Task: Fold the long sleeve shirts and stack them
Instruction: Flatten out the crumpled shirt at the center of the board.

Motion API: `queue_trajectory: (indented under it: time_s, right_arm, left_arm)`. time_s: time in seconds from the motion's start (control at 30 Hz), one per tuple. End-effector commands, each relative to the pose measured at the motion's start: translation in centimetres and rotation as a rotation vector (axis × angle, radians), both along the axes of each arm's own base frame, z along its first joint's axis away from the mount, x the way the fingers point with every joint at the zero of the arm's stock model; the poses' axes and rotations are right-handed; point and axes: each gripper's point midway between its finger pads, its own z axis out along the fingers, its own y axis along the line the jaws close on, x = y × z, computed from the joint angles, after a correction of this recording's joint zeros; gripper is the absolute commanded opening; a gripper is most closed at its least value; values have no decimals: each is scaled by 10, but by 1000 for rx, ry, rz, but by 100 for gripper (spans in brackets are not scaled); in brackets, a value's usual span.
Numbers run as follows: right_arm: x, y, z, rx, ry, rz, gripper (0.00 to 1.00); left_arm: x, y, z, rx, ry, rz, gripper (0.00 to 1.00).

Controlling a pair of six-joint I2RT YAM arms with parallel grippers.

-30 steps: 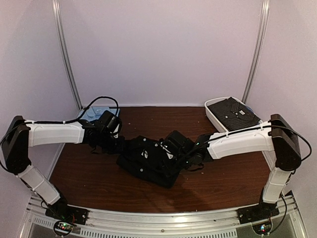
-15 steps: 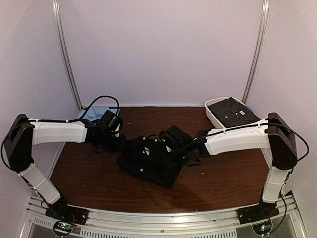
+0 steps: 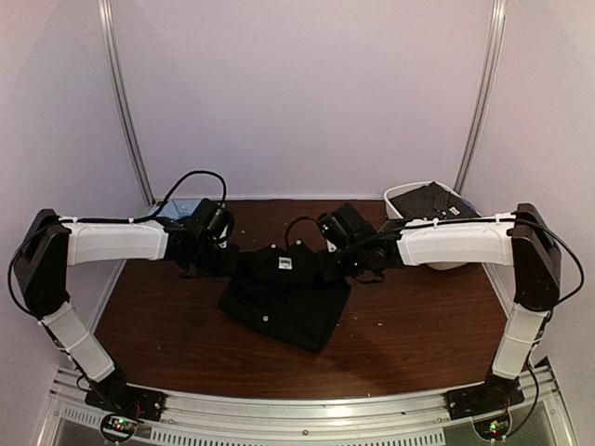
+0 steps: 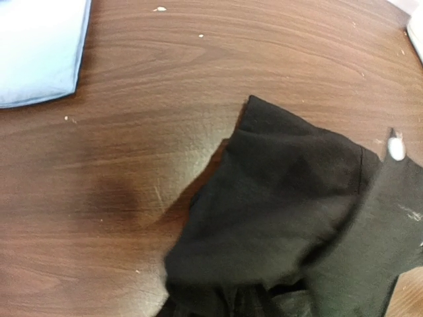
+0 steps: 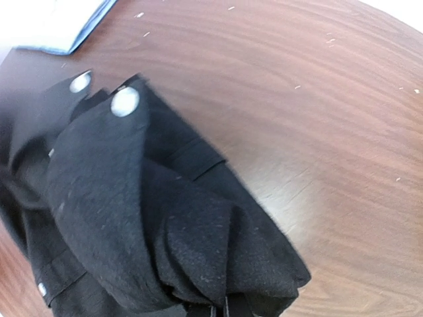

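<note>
A plain black long sleeve shirt (image 3: 284, 302) lies bunched on the middle of the brown table (image 3: 409, 325). Its far edge is raised and stretched between my two grippers. My left gripper (image 3: 223, 263) holds the left end; in the left wrist view the black cloth (image 4: 284, 198) gathers over the jaws and hides the fingers. My right gripper (image 3: 325, 265) is shut on the right end. In the right wrist view folds of the shirt (image 5: 132, 198) with pale buttons hang from the pinched fingertips (image 5: 221, 309). A folded light blue shirt (image 3: 178, 209) lies at the back left.
A white oval tub (image 3: 395, 197) at the back right holds a dark dotted shirt (image 3: 429, 199); my right forearm crosses in front of it. The light blue shirt also shows as a corner (image 4: 36, 46) and a pale edge (image 5: 66, 26) in the wrist views. White walls enclose the table.
My right gripper has shut on the shirt's right end. Both grippers have moved toward the back, lifting and stretching the shirt's far edge between them.
</note>
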Motion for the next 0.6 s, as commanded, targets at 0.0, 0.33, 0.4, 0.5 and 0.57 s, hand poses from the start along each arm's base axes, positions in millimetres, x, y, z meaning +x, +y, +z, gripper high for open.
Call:
queue_trajectory:
  time_s: [0.0, 0.33, 0.4, 0.5, 0.57]
  right_arm:
    - [32, -3, 36, 84, -80, -32, 0]
    - [121, -31, 37, 111, -137, -128, 0]
    - [143, -37, 32, 108, -140, -140, 0]
    - [171, -42, 22, 91, -130, -153, 0]
    - [188, -44, 16, 78, -117, -159, 6]
  left_arm:
    - [19, -9, 15, -24, -64, -20, 17]
    - [78, -24, 54, -102, -169, 4, 0]
    - [99, -21, 53, -125, -163, 5, 0]
    - [130, -8, 43, -118, -126, 17, 30]
    - [142, -3, 39, -111, -107, 7, 51]
